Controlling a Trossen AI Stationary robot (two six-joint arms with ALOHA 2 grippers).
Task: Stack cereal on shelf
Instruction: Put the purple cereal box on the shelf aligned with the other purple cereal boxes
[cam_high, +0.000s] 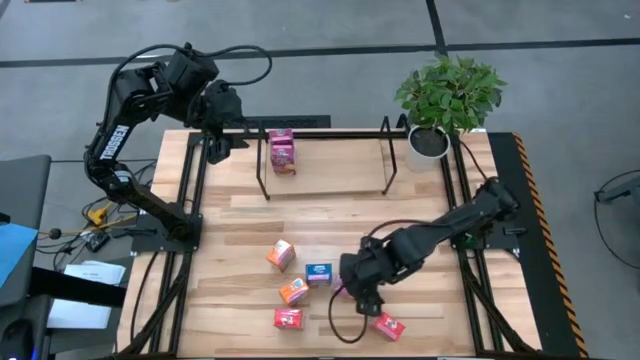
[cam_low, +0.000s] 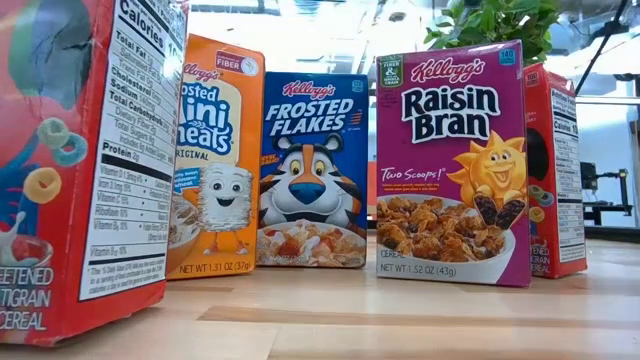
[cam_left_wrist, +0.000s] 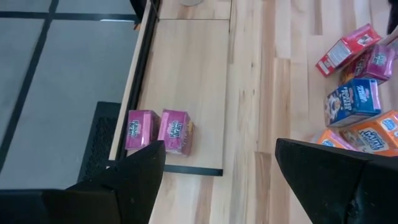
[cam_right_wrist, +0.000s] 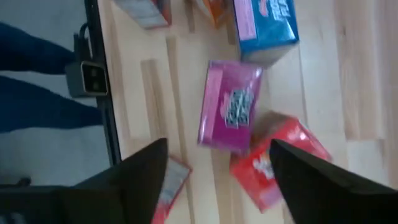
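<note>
The right gripper (cam_right_wrist: 214, 171), fingers spread, hovers over a magenta cardboard cereal carton (cam_right_wrist: 229, 106) on the near table: pick-up step. Next move: descend and close. Left gripper (cam_left_wrist: 214, 171), open, waits beside the black wire shelf (cam_high: 325, 135).

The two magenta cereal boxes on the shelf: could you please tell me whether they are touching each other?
Not touching. In the left wrist view the two magenta boxes stand side by side on the shelf with a narrow gap showing between their facing sides.
</note>
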